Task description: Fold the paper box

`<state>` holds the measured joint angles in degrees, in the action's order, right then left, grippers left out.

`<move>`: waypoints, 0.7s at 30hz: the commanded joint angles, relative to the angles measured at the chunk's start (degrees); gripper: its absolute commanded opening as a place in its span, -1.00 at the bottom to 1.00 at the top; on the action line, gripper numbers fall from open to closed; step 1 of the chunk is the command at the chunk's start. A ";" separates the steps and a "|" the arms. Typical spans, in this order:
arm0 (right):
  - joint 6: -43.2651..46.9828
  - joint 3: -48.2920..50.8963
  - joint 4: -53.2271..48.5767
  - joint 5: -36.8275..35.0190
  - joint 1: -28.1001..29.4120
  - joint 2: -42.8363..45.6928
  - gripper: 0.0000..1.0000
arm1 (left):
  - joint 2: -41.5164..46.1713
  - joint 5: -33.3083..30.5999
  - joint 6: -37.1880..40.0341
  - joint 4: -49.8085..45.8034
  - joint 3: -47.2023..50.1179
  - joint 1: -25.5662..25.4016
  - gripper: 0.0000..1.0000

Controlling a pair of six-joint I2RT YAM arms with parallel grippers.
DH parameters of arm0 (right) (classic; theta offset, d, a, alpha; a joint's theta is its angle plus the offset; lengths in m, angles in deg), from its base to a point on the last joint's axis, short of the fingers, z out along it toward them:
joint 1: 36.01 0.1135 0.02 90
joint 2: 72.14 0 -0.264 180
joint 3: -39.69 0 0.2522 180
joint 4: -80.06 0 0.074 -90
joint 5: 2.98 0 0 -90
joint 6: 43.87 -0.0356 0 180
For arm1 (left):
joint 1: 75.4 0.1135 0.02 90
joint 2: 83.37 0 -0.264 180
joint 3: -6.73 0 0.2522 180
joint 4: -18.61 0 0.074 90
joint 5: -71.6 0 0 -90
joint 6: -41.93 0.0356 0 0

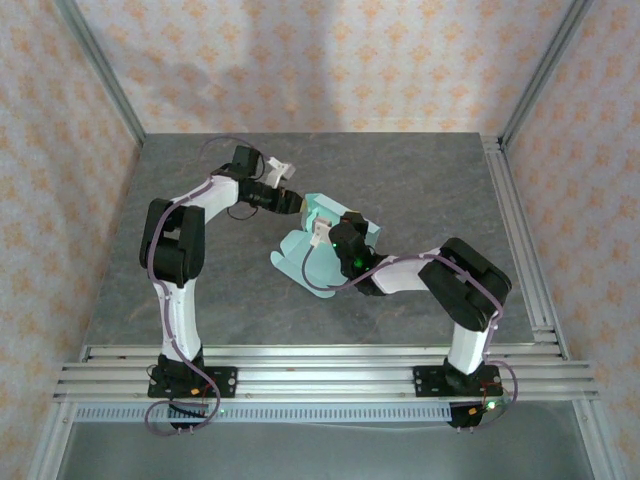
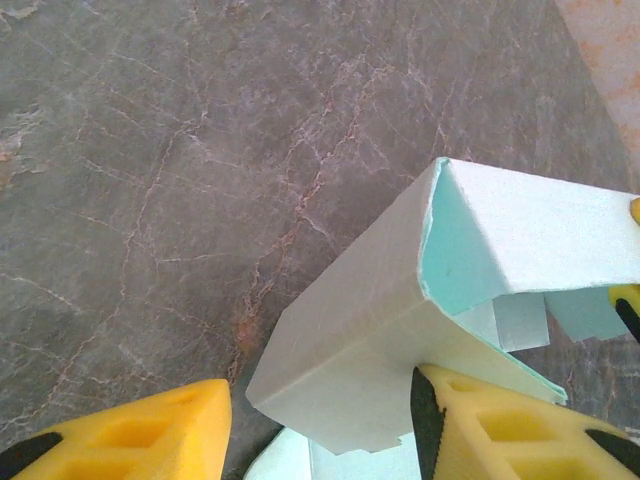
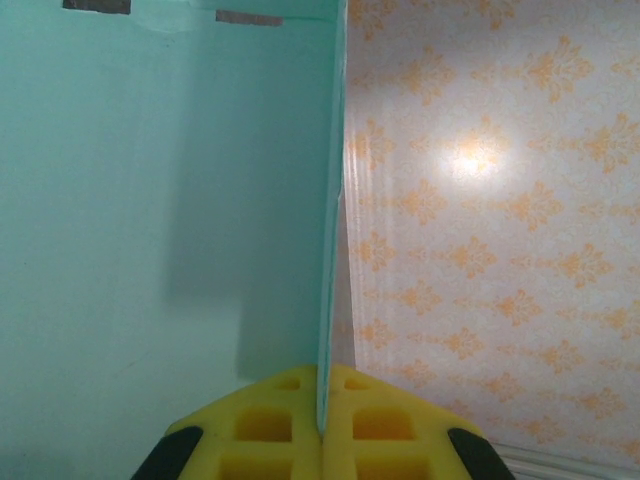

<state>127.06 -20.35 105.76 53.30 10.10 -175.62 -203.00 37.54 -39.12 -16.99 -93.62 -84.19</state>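
- The paper box [image 1: 312,258] sits half-formed near the middle of the table [image 1: 420,180], between the two arms, with one panel raised and flat flaps spread on the surface
- The right gripper [image 3: 322,412] is closed on the thin edge of an upright panel [image 3: 150,220], with card pinched between both pads
- The left gripper [image 2: 325,400] stands with its jaws apart around a folded corner of the card [image 2: 350,330]; the right-hand finger [image 2: 490,425] is against the card and the other is clear of it
- The card looks light, thin and springy: it should crease readily along its scored lines, but would likely buckle or slide if pushed mid-panel
- The best hold is probably on a panel edge close to a fold, with the other jaw pressing the flap
- No brand, label or legible writing; two small grey marks at the panel's top edge [image 3: 248,17] cannot be identified
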 commanded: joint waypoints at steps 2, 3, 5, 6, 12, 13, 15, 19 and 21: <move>-1.04 -1.22 -2.03 -0.99 -0.13 0.61 -1.00 | -2.41 1.14 2.07 -2.76 -2.45 -1.02 0.05; -1.03 -1.36 -2.17 -0.92 -0.16 0.61 -1.00 | -2.59 1.51 2.31 -3.08 -2.77 -1.17 0.06; -1.13 -1.44 -2.53 -0.91 -0.16 0.51 -1.00 | -2.51 1.87 3.63 -4.26 -3.28 -1.40 0.07; -1.19 -1.45 -2.54 -0.90 -0.14 0.51 -1.00 | -2.45 2.05 4.38 -4.75 -3.33 -1.58 0.08; -1.08 -1.40 -2.68 -0.71 -0.06 0.38 -1.00 | -3.05 2.59 4.84 -4.80 -3.63 -2.00 0.10; -0.96 -1.45 -2.62 -0.64 -0.05 0.28 -1.00 | -3.14 2.59 4.72 -4.80 -3.87 -2.09 0.10; -0.68 -1.52 -2.46 -0.56 -0.08 0.14 -1.00 | -3.66 2.59 4.64 -4.95 -4.49 -2.40 0.10; -0.59 -1.71 -2.62 -0.36 0.04 0.17 -1.00 | -4.34 2.60 4.54 -5.02 -5.16 -3.11 0.09; -0.87 -1.71 -2.80 -0.34 0.04 0.15 -1.00 | -4.22 2.72 4.56 -4.98 -5.02 -3.30 0.09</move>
<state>126.71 -20.61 105.08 52.89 10.01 -175.62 -206.30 38.66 -35.93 -21.15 -97.22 -86.68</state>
